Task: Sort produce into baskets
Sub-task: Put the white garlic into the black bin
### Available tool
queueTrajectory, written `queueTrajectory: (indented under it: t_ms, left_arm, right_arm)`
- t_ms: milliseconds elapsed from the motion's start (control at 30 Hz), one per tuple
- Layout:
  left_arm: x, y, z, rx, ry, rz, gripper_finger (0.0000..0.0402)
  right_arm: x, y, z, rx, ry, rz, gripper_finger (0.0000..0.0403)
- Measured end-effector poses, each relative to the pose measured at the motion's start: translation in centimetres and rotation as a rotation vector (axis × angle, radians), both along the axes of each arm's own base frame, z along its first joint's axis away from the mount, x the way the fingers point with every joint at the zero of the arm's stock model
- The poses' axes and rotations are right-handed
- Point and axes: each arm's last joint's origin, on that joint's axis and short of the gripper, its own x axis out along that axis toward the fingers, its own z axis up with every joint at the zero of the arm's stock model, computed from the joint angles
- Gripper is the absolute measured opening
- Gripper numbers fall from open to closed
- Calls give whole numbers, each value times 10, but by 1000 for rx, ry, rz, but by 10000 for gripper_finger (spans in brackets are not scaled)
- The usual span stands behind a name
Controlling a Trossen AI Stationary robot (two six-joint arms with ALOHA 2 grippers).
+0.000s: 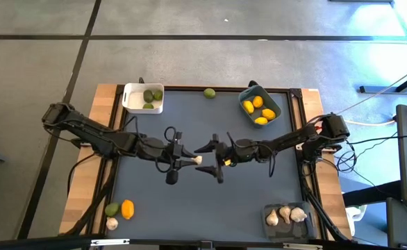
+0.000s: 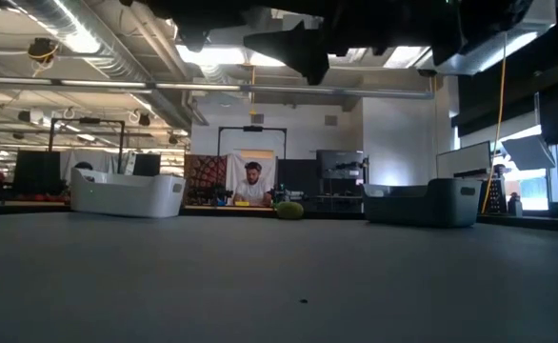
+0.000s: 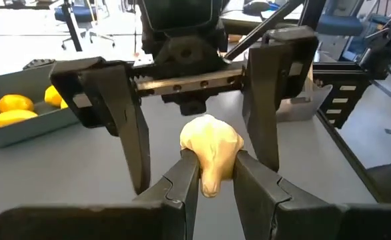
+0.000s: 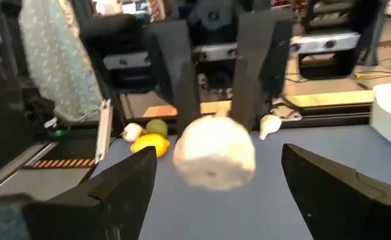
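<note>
Now, left gripper (image 3: 215,175): my fingers clamp a garlic bulb (image 3: 212,150), held out mid-table for handover
Right gripper (image 4: 215,177): fingers spread apart, flanking it to take it

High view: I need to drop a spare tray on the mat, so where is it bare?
Bare: between the white basket and blue-grey basket, except one green fruit; also the near strip left of the clear basket. Crowded: mid-mat, where both grippers meet.
</note>
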Motion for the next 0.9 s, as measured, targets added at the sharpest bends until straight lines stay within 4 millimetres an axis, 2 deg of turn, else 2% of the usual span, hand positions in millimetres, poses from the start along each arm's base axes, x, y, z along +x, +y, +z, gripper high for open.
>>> queueTrajectory:
  t_ms: [133,233,533,633,767,900]
  left_arm:
    - [-1,0,-1,-4,12,3,76]
    - [-1,0,-1,-4,13,3,76]
    - [-1,0,-1,-6,13,4,76]
    - [-1,0,-1,-7,11,3,76]
    - [-1,0,0,-12,7,3,83]
    - [-1,0,0,-33,6,10,119]
  right_arm:
    - [-1,1,2,-3,-10,32,318]
    - [-1,1,2,-3,-11,32,299]
    - [-1,0,1,-16,-8,27,143]
    - [-1,0,2,-28,-9,24,105]
    - [-1,1,2,-32,-9,24,98]
    - [-1,0,1,-35,-6,23,117]
